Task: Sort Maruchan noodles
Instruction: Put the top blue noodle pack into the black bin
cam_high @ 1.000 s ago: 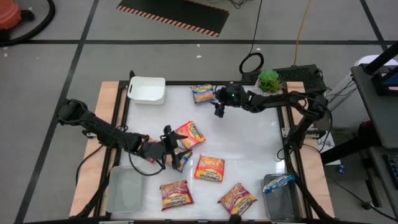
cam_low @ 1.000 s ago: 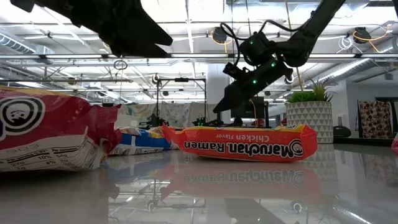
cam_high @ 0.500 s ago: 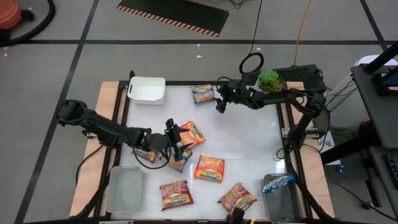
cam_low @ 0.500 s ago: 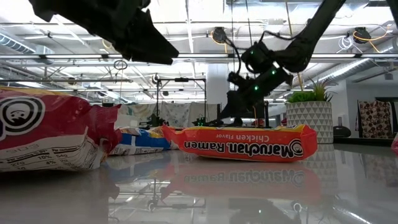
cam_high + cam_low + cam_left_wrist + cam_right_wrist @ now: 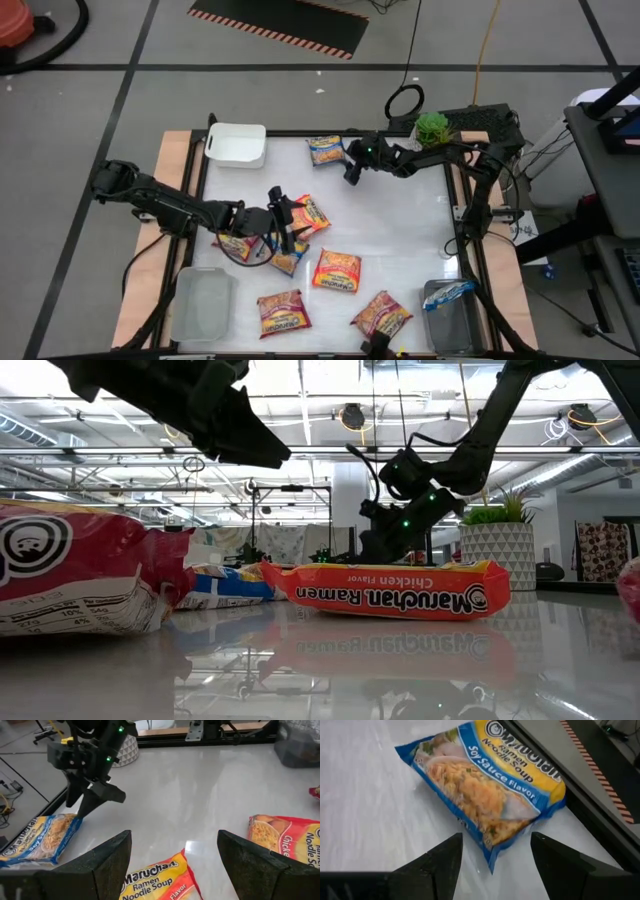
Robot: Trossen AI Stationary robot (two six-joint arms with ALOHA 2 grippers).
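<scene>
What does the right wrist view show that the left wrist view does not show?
Only the right wrist view shows the flavor line on the blue soy sauce packet and the open right end effector hovering just short of it. Only the left wrist view shows the open left end effector over an orange-red packet, a second chicken packet, and the right arm's end effector from outside. Both show the blue packet and the white table.

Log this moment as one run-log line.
left gripper: open, over orange-red packet | right gripper: open, beside blue packet | nothing held
</scene>
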